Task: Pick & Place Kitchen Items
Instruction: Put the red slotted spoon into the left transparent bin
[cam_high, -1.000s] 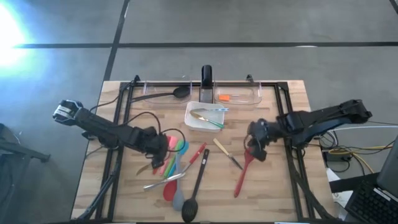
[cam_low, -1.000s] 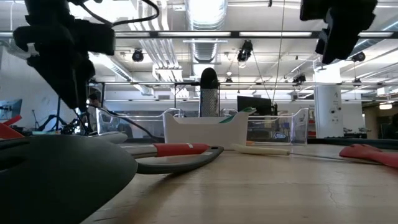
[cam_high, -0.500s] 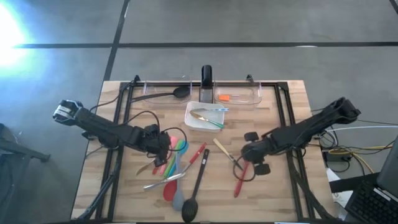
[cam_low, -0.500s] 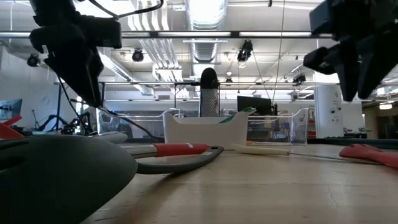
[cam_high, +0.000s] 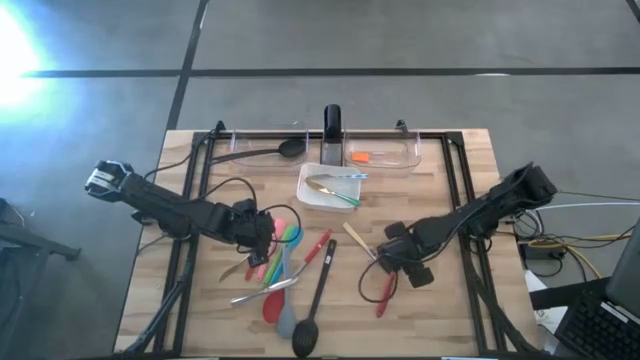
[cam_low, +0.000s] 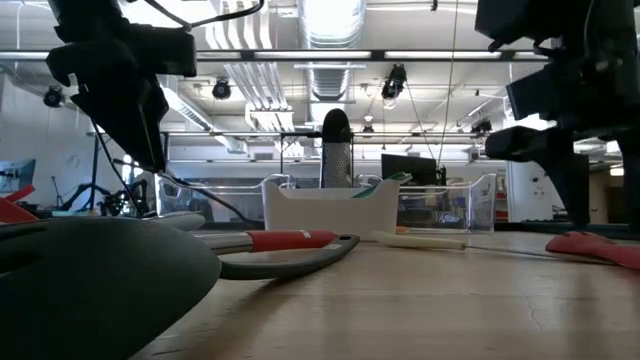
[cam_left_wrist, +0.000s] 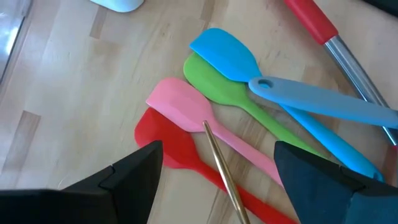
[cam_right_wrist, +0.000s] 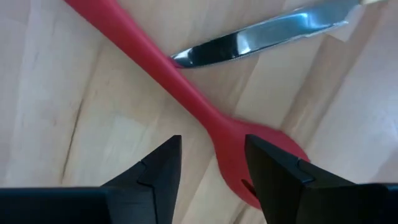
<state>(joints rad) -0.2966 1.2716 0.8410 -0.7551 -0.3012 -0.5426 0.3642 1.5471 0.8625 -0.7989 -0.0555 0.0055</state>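
- Wooden plank table (cam_high: 440, 310) under two dark arms, grey floor around it; low view shows a workshop room with ceiling lights behind.
- Right gripper (cam_high: 392, 262) low over the right-centre of the table, fingers spread apart, holding nothing.
- Right wrist view: red spatula (cam_right_wrist: 186, 99) lies on the wood just ahead of the two fingertips (cam_right_wrist: 155, 171), handle running between them; no contact visible.
- Metal knife blade (cam_right_wrist: 261, 40) lies just beyond, its tip touching or crossing the red handle.
- High view: same red spatula (cam_high: 382, 296) partly hidden under the right gripper; a pale-handled knife (cam_high: 362, 243) lies just left of it.
- Left gripper (cam_high: 262, 232) hovers over the left-centre cluster, jaws wide, empty.
- Left wrist view: blue spatula (cam_left_wrist: 227, 56), green spatula (cam_left_wrist: 214, 93), pink spatula (cam_left_wrist: 180, 106) and red spatula (cam_left_wrist: 168, 143) fanned side by side; a thin brass-coloured stick (cam_left_wrist: 221, 162) lies across the pink one.
- Black ladle (cam_high: 308, 328) and a red-handled tool (cam_high: 318, 248) lie near the table's centre, near edge.
- White square dish (cam_high: 305, 195) at far centre holds some cutlery.
- Clear bins (cam_high: 410, 160) along the far edge; the left one holds a black spoon (cam_high: 262, 152), the right one something orange.
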